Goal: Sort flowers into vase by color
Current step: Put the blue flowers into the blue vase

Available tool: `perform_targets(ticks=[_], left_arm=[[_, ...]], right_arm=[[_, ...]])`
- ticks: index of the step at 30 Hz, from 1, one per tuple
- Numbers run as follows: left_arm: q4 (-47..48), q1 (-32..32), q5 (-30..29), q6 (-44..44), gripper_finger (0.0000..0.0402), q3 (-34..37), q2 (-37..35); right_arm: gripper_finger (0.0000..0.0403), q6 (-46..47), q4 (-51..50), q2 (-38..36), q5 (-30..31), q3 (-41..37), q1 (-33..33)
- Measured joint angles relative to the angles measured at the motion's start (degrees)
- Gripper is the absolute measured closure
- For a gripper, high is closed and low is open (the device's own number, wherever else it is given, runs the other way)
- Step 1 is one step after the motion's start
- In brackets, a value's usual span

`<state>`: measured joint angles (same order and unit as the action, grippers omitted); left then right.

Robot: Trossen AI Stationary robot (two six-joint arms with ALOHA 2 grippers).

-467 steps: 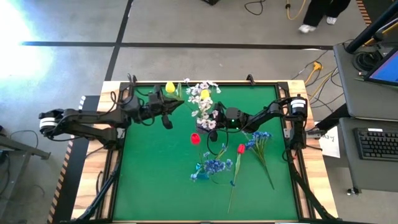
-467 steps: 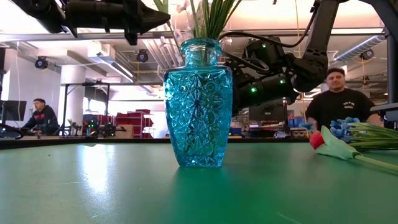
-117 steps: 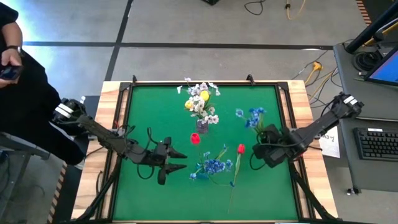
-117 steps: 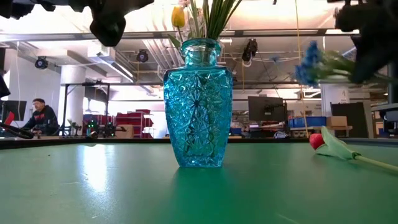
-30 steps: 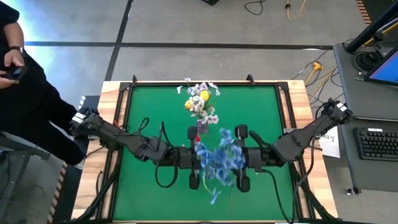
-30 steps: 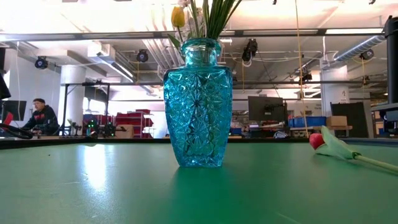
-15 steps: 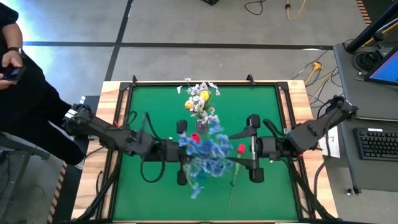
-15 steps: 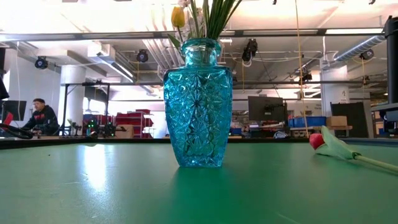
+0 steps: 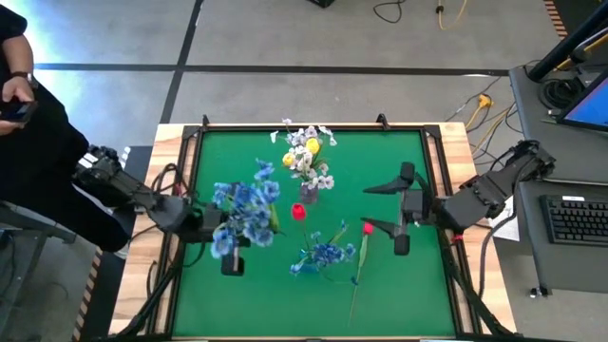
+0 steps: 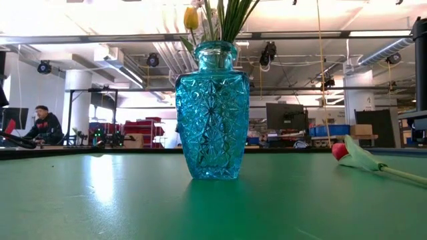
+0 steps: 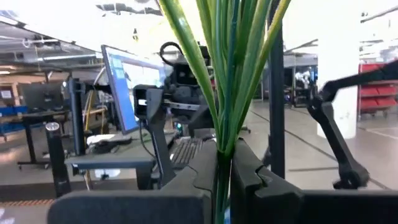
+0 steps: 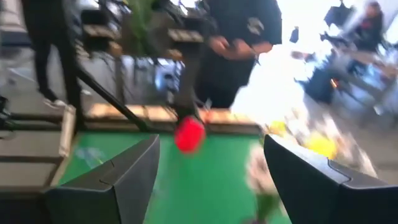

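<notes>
one blue flower bunch (image 9: pixel 243 209) in left gripper (image 9: pixel 231 231)

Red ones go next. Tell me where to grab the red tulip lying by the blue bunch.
Grip the red tulip on its bare green stem, below the bud, coming straight down. It lies flat on the mat, the stem running toward the near edge; the open right gripper is nearest.

The left gripper (image 9: pixel 231 231) is clamped on a bunch of blue flowers (image 9: pixel 243 209), held above the left half of the green table (image 9: pixel 228 304). The right gripper (image 9: pixel 399 209), fingers spread wide, sits at the right side. Yellow tulips (image 9: pixel 302 151) and white blossoms (image 9: pixel 313 176) stand in the vase (image 9: pixel 309 193). More blue blooms (image 9: pixel 325 254) stand in the blue glass vase, near a red tulip (image 9: pixel 367 228); another red tulip (image 9: pixel 298 211) is just beside the vase.
</notes>
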<state>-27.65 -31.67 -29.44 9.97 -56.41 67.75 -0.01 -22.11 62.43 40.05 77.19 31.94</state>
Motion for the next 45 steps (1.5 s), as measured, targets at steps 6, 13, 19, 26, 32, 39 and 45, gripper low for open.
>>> perform_targets(ticks=[6,13,19,26,32,39,45], left_arm=[[-5.5,-2.7,-2.7,-0.2,0.0402,6.8,-2.5],[-28.6,-3.0,-2.7,-0.7,0.0402,17.9,2.7],[-49.7,-2.9,-2.6,0.9,0.0401,23.9,11.7],[-59.7,-2.5,-2.6,0.4,0.0401,23.9,23.1],[-62.3,-1.8,-3.1,-0.4,0.0401,21.7,28.9],[-62.4,-0.5,-3.1,-0.4,0.0401,19.6,32.2],[-62.4,0.3,-4.2,-3.3,0.0401,20.3,34.2]], right_arm=[[0.0124,11.0,-6.8,-6.1,4.1,-7.7,0.0],[0.012,21.5,-4.2,-11.4,4.7,-21.0,0.0],[0.012,23.4,4.4,-12.1,5.2,-28.5,0.0],[0.0123,23.5,10.5,-11.7,5.6,-32.1,0.0],[0.0121,24.1,10.9,-11.3,6.7,-32.1,0.0],[0.0124,24.1,11.3,-11.3,6.6,-32.1,0.0],[0.012,23.9,11.3,-11.3,6.6,-32.1,0.0]])
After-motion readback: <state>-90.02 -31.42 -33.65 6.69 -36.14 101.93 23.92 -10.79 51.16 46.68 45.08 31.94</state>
